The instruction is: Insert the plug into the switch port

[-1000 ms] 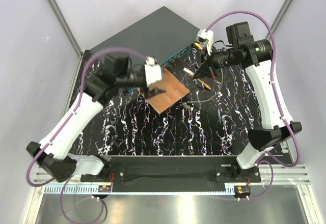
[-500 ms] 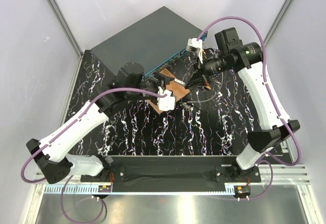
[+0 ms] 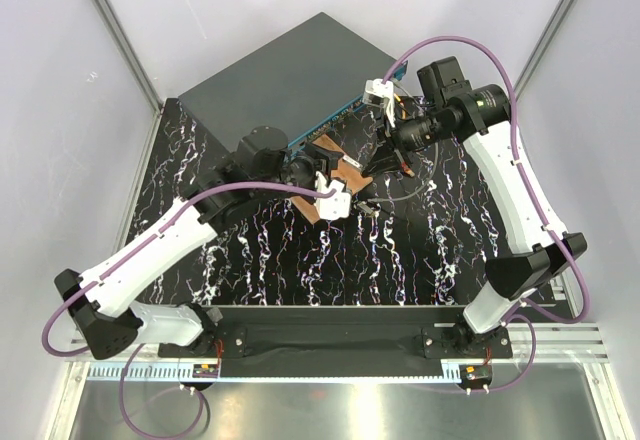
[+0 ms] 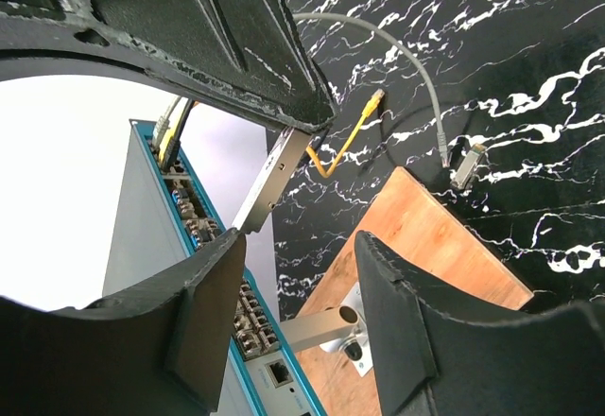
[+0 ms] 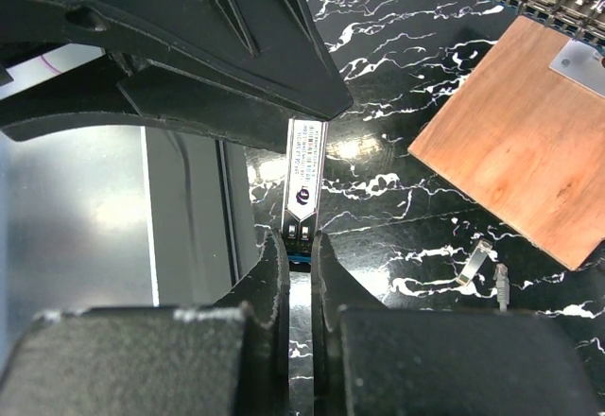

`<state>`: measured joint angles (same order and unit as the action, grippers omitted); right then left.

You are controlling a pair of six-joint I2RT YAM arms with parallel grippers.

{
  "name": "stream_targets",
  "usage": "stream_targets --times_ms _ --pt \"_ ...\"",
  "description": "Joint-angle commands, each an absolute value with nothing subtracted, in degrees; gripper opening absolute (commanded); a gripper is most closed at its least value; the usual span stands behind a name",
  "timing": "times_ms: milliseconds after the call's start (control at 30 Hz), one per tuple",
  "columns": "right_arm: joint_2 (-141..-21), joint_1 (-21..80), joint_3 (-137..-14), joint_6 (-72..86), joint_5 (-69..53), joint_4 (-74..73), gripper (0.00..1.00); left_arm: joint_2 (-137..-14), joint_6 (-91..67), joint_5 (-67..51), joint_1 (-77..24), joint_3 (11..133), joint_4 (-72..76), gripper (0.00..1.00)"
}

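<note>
My right gripper [image 5: 302, 246] is shut on the plug [image 5: 305, 184], a slim silver module with a printed label that sticks out past the fingertips. The plug also shows in the left wrist view [image 4: 274, 180], held in the air in front of the switch's teal face [image 4: 189, 208], apart from its rows of small square ports [image 4: 250, 303]. The switch is a wide dark box [image 3: 290, 75] at the back. My left gripper [image 4: 302, 312] is open and empty, close beside the right gripper [image 3: 375, 165] above the copper-brown plate [image 3: 347, 172].
A metal post [image 4: 321, 326] on a small bracket stands on the copper-brown plate [image 4: 425, 236]. A yellow cable [image 4: 345, 142], a grey cable [image 4: 416, 66] and a loose silver connector [image 4: 465, 165] lie on the black marbled table right of the plate.
My left gripper has turned almost in place, beside the copper plate. My right gripper has moved left and down with the plug, towards the left gripper.
</note>
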<state>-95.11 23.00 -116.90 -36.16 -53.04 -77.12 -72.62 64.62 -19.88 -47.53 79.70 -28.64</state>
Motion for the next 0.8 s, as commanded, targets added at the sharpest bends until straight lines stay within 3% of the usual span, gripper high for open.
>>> stream_targets --times_ms 0,167,767 --pt "-94.5 25.0 -117.1 -36.1 -55.6 -88.9 0.00 -72.8 65.1 -16.7 -47.8 78.8 -21.5 0.57" --pt "-94.0 25.0 -116.5 -34.7 -54.8 -88.0 0.00 -71.5 64.2 -16.1 -47.8 77.6 -20.9 0.63" --pt "-94.0 24.9 -116.7 -34.0 -54.9 -87.8 0.00 -70.3 63.9 -20.4 -45.7 77.2 -20.7 0.67"
